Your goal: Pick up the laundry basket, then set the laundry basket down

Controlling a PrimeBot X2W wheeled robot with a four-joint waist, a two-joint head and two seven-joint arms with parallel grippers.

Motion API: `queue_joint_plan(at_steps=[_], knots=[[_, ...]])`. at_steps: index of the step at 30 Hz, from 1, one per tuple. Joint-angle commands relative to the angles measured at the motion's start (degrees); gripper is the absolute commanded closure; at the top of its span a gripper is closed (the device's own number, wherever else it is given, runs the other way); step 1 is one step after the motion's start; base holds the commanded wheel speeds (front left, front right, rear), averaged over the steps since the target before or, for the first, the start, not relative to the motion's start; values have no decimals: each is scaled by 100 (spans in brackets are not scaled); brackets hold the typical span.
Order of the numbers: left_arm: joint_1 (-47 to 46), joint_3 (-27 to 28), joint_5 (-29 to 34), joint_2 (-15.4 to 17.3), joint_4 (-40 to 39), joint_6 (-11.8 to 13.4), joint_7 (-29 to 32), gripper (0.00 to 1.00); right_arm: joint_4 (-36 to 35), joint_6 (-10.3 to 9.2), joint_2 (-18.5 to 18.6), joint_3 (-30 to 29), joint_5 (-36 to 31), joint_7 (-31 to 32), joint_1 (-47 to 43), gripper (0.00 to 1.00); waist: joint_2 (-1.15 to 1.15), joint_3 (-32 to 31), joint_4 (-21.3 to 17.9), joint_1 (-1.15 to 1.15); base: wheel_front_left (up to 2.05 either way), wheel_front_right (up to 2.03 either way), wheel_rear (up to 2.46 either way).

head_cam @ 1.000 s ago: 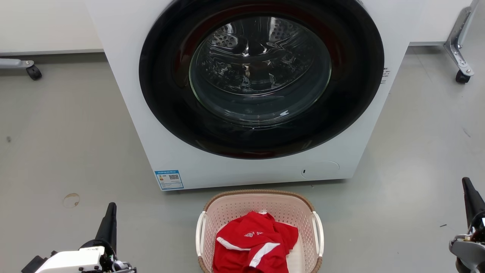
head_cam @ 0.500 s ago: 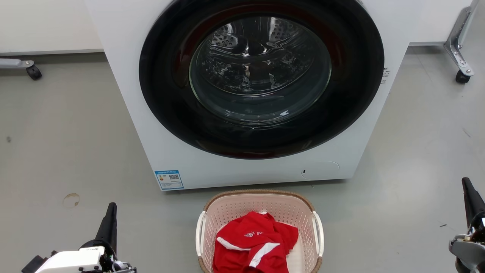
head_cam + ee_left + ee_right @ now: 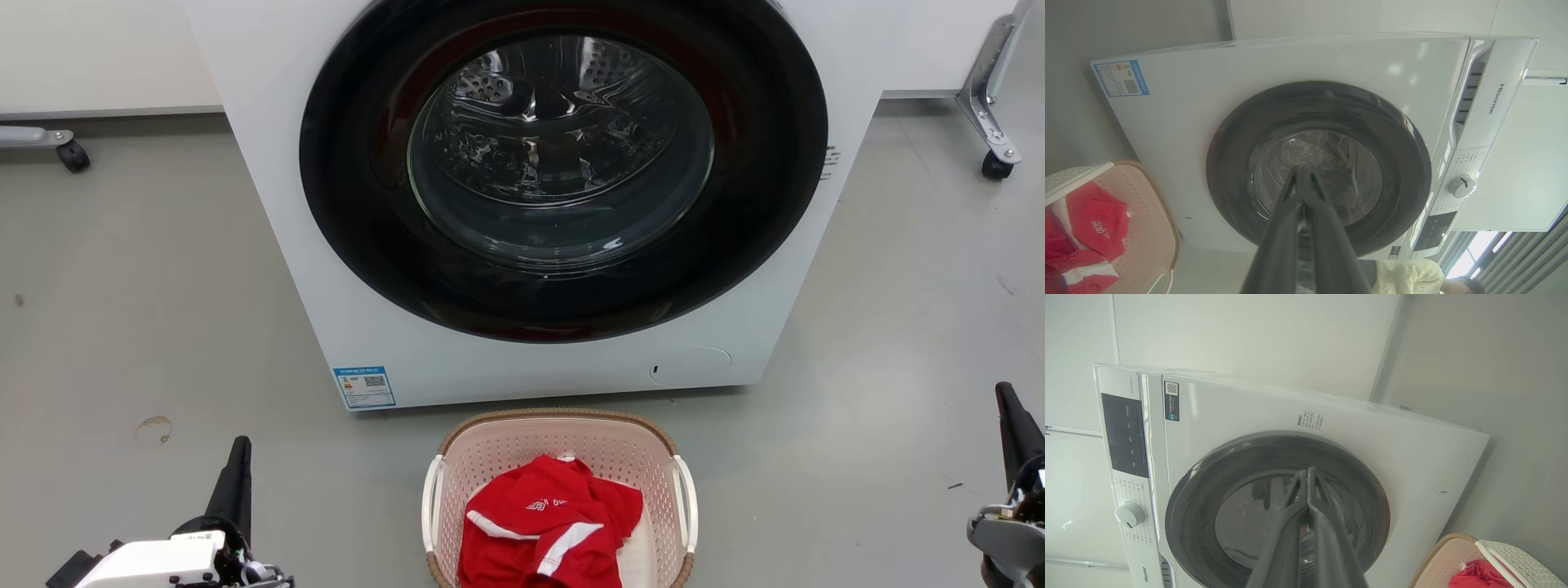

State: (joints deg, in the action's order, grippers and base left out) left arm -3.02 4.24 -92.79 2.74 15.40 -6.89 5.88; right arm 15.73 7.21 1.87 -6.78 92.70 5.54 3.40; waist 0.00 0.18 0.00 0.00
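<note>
The pale pink laundry basket [image 3: 506, 451] with a brown rim and white side handles stands on the floor just in front of the washing machine, bottom centre of the head view. A red garment [image 3: 547, 531] lies inside it. The left gripper [image 3: 238, 457] is shut, well to the basket's left, fingers pointing up that view. At the far right edge the right gripper [image 3: 1006, 404] is shut too, clear of the basket. The left wrist view has the basket [image 3: 1155, 212] at its lower left behind the shut gripper [image 3: 1303, 169]; in the right wrist view the basket [image 3: 1449, 555] sits lower right of the shut gripper [image 3: 1307, 471].
A white front-loading washing machine [image 3: 367, 327] with its round dark door [image 3: 563, 163] shut rises right behind the basket. Castor-wheeled frame legs stand at the far left [image 3: 72, 155] and far right [image 3: 996, 163]. Grey floor spreads on both sides of the basket. A person [image 3: 1412, 277] shows at the left wrist view's bottom edge.
</note>
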Motion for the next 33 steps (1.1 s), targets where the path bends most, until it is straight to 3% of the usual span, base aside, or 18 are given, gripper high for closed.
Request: queue_joint_plan(at_steps=[1,33], knots=[[-313,193,33,42,-136,-59,32,100,-173,28,133,67,-20,62,275,100,0,0,0,0,0,0,0],[-315,210,47,31,-136,-59,45,100,-172,28,120,48,-35,77,276,100,0,0,0,0,0,0,0]])
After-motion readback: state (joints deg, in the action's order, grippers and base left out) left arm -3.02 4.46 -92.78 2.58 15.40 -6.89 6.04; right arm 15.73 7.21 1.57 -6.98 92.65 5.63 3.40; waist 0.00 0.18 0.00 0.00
